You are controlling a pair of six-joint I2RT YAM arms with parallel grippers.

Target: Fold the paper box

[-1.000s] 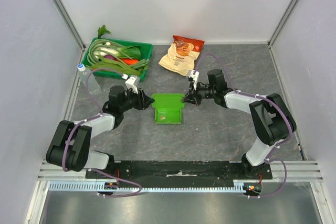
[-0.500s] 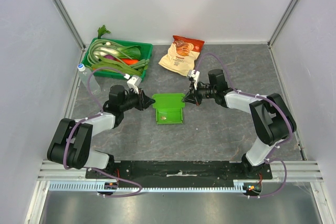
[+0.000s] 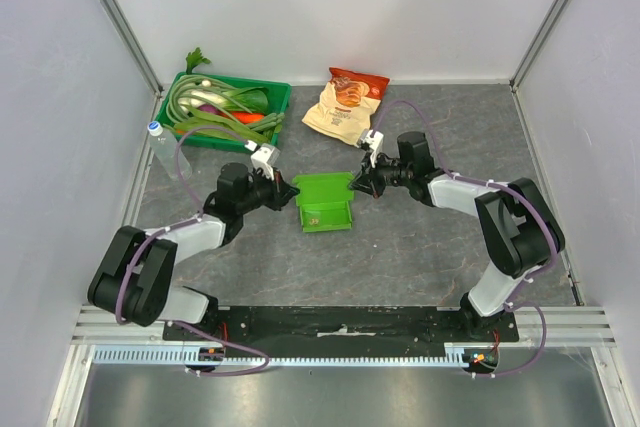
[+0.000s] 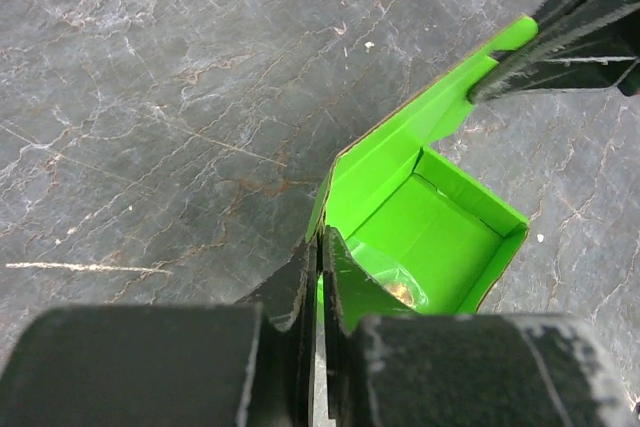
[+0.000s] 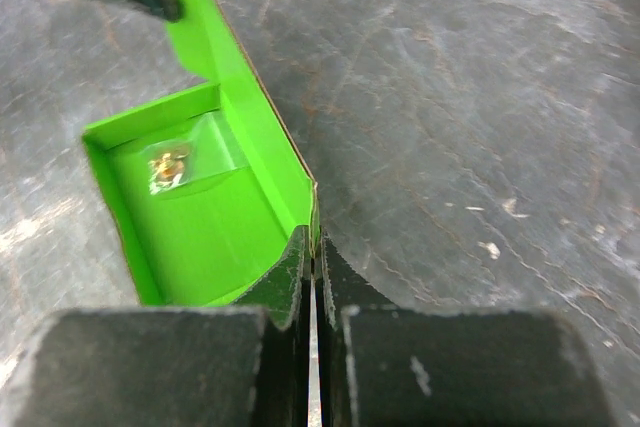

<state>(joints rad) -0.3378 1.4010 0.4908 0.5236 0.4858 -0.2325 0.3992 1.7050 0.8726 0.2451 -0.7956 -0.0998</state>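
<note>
1. The paper box [image 3: 323,205] was pictured on the middle of the table [image 3: 410,247], between the two arms, with its shallow lime-green body open upward and its long back flap raised.
2. The flap was pinched at both ends. The left gripper [image 4: 321,245] was closed flat on the left corner and the right gripper [image 5: 312,239] was clamped on the right corner, with no gap visible between either pair of fingers.
3. The card was shown to be thin, creased and matte, with a brown raw edge. A small clear film packet [image 5: 175,162] was seen lying on the box floor.
4. A tear or a crooked crease was judged the main risk, should the two ends be driven unevenly. The light box could also be dragged across the dark, veined, stone-look surface, since nothing else pinned it down.
5. Farther back, well apart from the box, a crinkled snack bag [image 3: 345,105] and a dark green tray [image 3: 205,140] of vegetables were seen.
</note>
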